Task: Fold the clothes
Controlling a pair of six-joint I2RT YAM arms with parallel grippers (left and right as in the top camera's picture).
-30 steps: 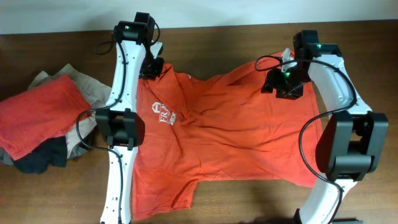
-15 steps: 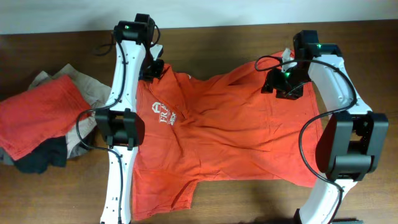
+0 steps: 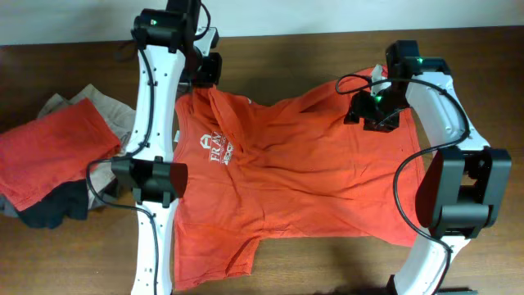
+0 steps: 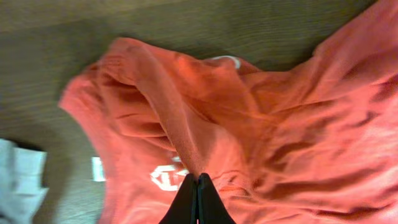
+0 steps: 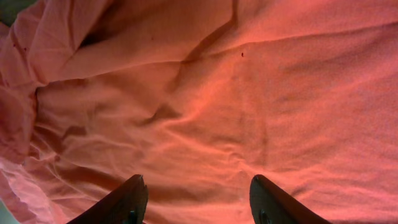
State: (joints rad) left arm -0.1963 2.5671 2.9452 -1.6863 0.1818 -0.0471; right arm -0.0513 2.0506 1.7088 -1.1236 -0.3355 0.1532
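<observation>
My left pincer (image 4: 198, 180) is clamped on a raised ridge of the soft orange-red short-sleeved T-shirt (image 3: 303, 172), near its white printed chest logo (image 3: 217, 152). The shirt lies spread and creased on the brown wooden table (image 3: 278, 53). My right pincer (image 5: 197, 182) stands with its jaws apart over cloth well away from the logo, gripping nothing. A heap of red, beige and dark clothes (image 3: 57, 164) lies off the shirt on the logo's side.

A brown wooden counter (image 3: 311, 57) carries a spread orange-red T-shirt (image 3: 311, 180). Beyond the shirt's printed-chest end, apart from it, a red shirt (image 3: 49, 156) lies heaped on a beige garment (image 3: 115, 123) and a dark garment (image 3: 53, 209).
</observation>
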